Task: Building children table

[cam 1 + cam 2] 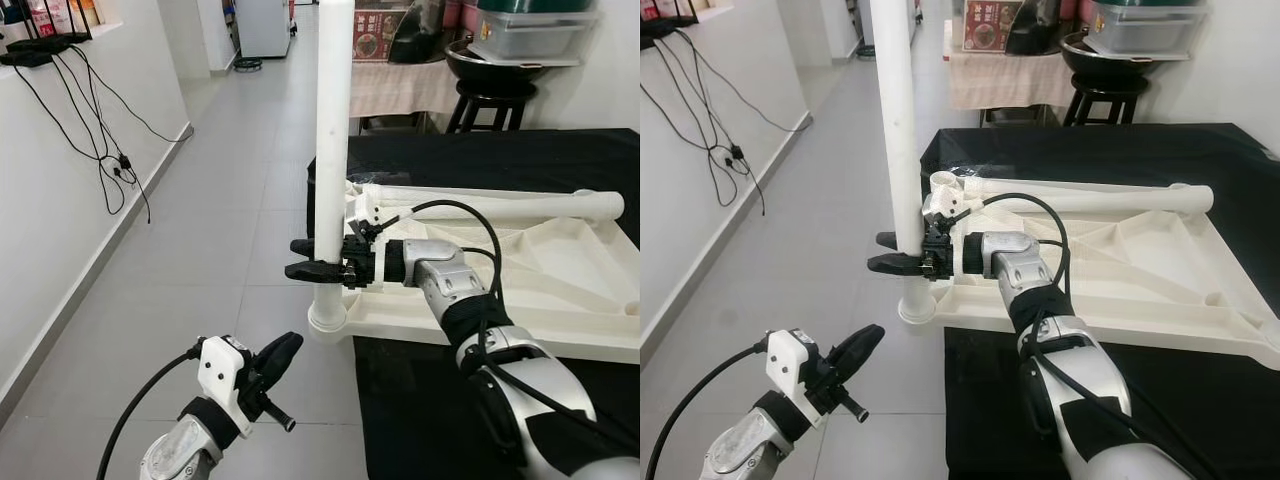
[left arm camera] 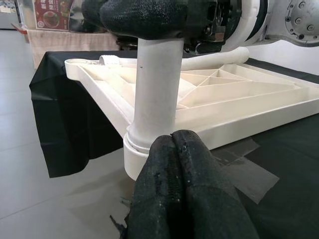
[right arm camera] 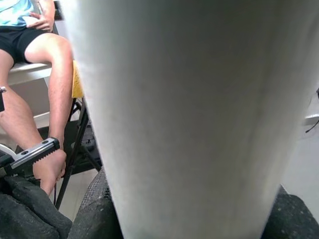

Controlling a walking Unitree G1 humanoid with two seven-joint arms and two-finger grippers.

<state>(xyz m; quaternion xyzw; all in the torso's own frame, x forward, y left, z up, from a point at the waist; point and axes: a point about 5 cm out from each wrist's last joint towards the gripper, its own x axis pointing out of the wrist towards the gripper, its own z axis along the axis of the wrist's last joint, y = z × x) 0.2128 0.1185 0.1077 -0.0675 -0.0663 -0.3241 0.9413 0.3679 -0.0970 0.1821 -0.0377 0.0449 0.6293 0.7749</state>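
In the left eye view, the right gripper (image 1: 318,260) pinches a tall white plastic table leg (image 1: 333,130), one long black finger on each side of the tube, a little above the leg's flared base. That leg stands upright in the corner socket of an overturned white plastic tabletop (image 1: 560,330), whose ribbed underside faces up and which lies on a black cloth (image 1: 420,420) at the edge of a grey tiled floor (image 1: 200,230). The silver right arm reaches in from the lower right, its forearm level and its wrist turned toward the leg, with a black cable looping above it. A second white leg (image 1: 500,205) lies flat along the far side of the tabletop. The left gripper (image 1: 272,362) hangs low in front of the corner, apart from the leg, its black fingers pressed together and pointing up toward the socket. In the right eye view the same grip shows, the fingers (image 1: 890,265) reaching past the tube. In the left wrist view the closed fingertips (image 2: 184,169) point at the leg's base collar, near it but seemingly not touching, though that is hard to judge. In the right wrist view the white tube sits close between the dark finger pads (image 3: 30,209), and a seated person's bare legs (image 3: 50,99) show behind.
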